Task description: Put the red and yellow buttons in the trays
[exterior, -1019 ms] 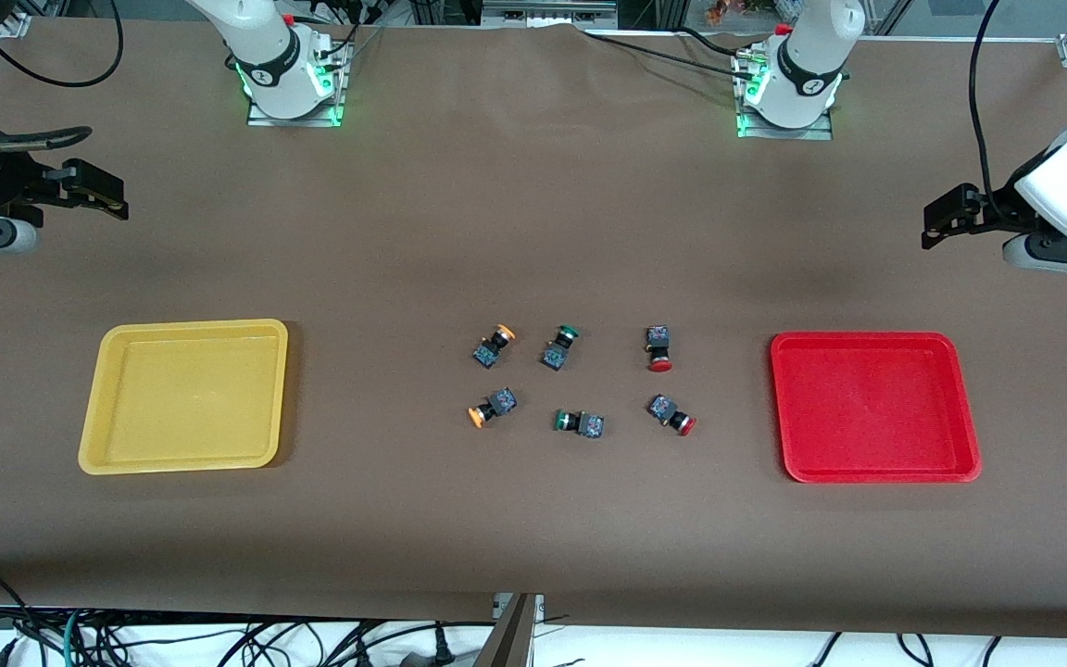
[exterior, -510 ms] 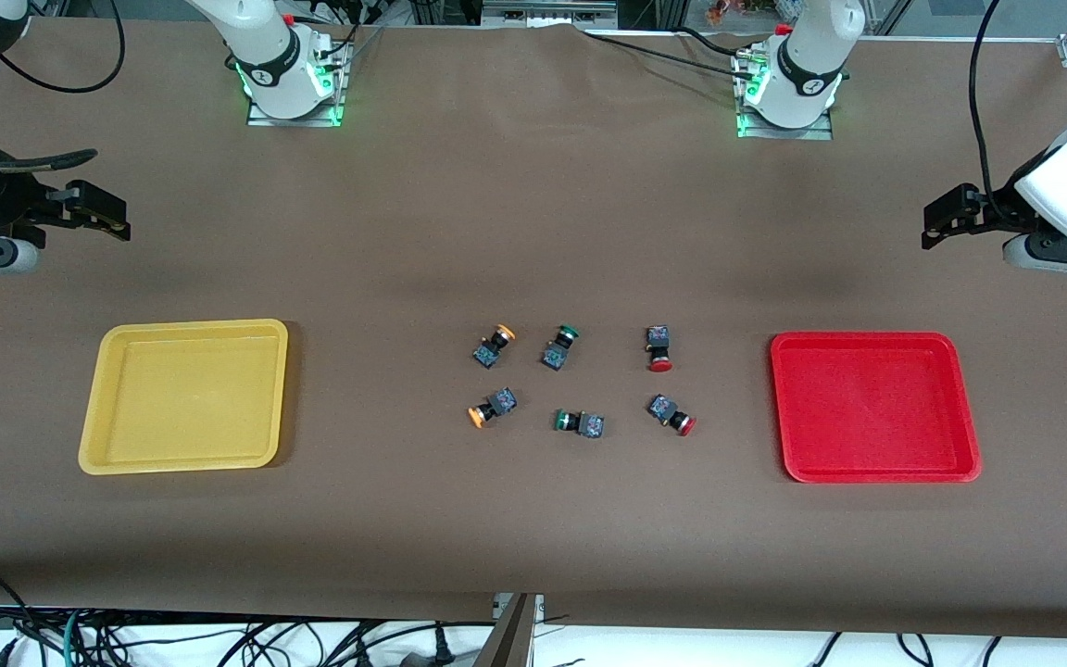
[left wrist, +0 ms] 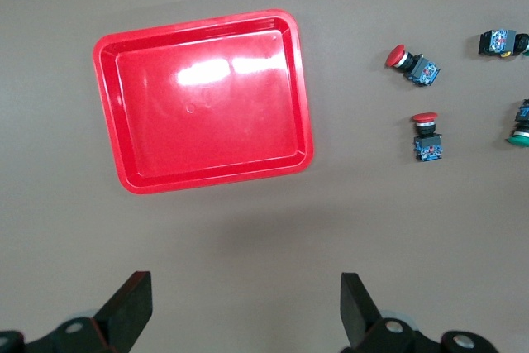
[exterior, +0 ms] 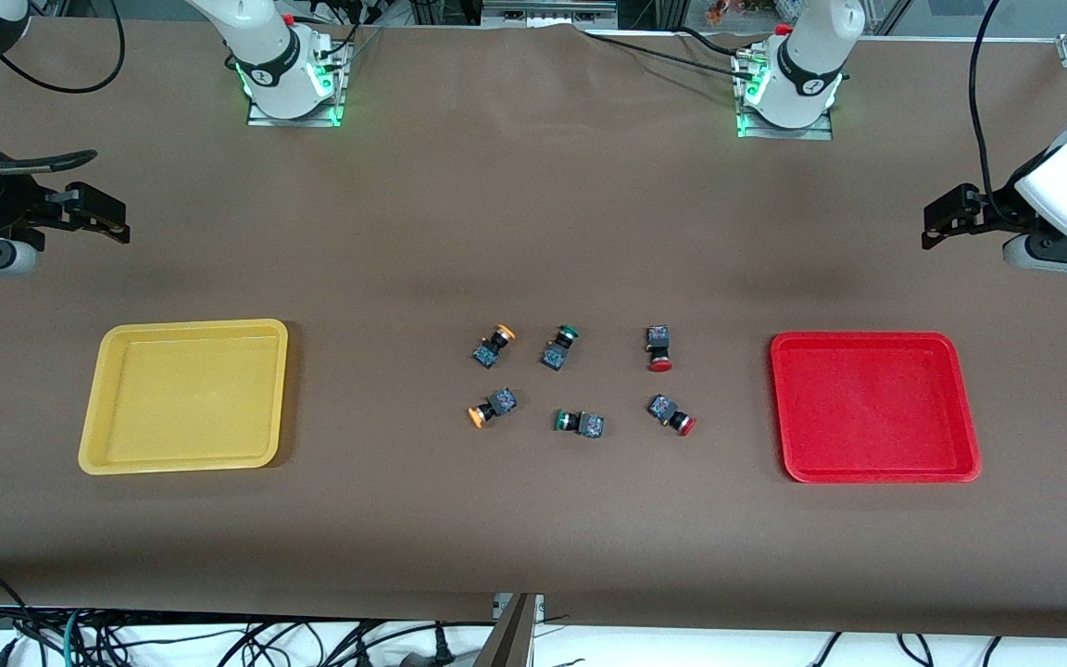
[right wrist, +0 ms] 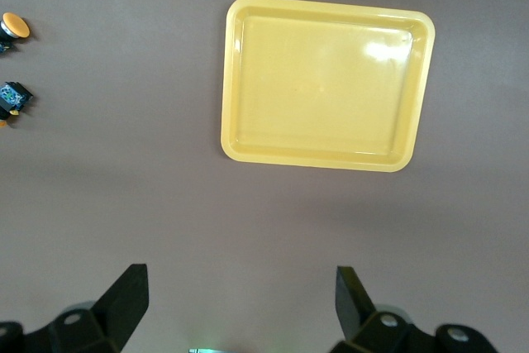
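Nothing's grabbed yet: left gripper (exterior: pixel 936 225) and right gripper (exterior: pixel 107 211) both hang wide open over bare table, buttons (exterior: pixel 659 348) clustered mid-table, so each should drop straight down at twelve o'clock over one cap.

You've got even overhead light, all views sharp. White glare patches sit on the red tray (left wrist: pixel 202 101) floor and the yellow tray (right wrist: pixel 326 80) corner. Soft arm shadows fall on the matte brown surface (exterior: pixel 533 213); green base LEDs glow.
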Available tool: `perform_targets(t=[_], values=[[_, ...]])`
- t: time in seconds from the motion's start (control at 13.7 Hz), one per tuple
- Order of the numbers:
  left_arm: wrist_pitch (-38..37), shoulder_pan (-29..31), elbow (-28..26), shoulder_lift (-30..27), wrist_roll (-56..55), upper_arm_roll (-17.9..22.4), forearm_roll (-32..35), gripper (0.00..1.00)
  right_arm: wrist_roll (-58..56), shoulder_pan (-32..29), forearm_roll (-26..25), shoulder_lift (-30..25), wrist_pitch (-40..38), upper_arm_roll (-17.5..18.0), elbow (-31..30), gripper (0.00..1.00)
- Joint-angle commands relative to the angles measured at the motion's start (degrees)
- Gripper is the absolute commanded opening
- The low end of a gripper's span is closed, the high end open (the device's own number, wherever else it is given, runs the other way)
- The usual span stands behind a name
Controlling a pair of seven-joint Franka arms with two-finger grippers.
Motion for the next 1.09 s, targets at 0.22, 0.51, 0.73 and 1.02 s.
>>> perform_targets(t=[0.22,0.51,0.73,1.02], values=[[0.04,0.2,1.12,1.54,-0.52,-0.15,-0.01,1.0,-0.82,0.0,-0.72,2.77,-0.3,0.6,0.68,1.0],[1.45,-0.68,1.12,3.65,-4.73,-0.24,-2.65,1.0,-0.56,-0.18,-0.02,7.6,1.01,0.6,0.86,1.0],[2.68,-2.52,1.12,4.18,-5.44,-0.24,-2.74,1.0,6.0,3.15,0.59,10.94,6.8,0.86,0.86,1.0],[4.34,-6.03,2.27,6.37,-10.0,-0.67,-2.56,1.0,26.73,8.6,3.13,17.79,16.9,0.86,0.86,1.0]])
